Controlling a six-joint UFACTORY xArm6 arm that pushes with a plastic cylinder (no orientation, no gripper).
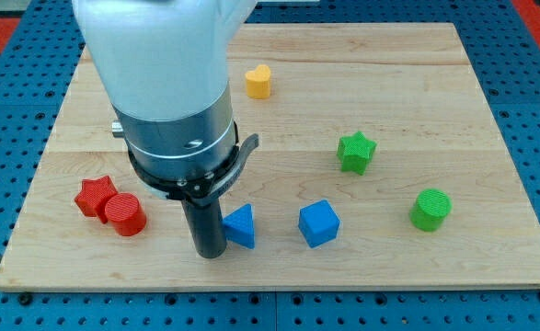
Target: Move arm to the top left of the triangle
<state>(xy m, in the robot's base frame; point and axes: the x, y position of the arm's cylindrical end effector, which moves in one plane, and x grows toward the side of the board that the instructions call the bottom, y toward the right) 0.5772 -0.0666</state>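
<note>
The blue triangle block (242,226) lies on the wooden board (417,101) near the view's bottom, left of centre. My tip (209,252) stands on the board just left of the triangle, at its lower left side, touching or almost touching it. The rod rises from there into the large grey and white arm body (173,110), which hides the board's upper left middle.
A blue cube (319,223) sits right of the triangle. A red star (95,195) and a red cylinder (124,214) sit together at the left. A yellow heart (258,81) is at the top, a green star (355,152) and a green cylinder (430,209) at the right.
</note>
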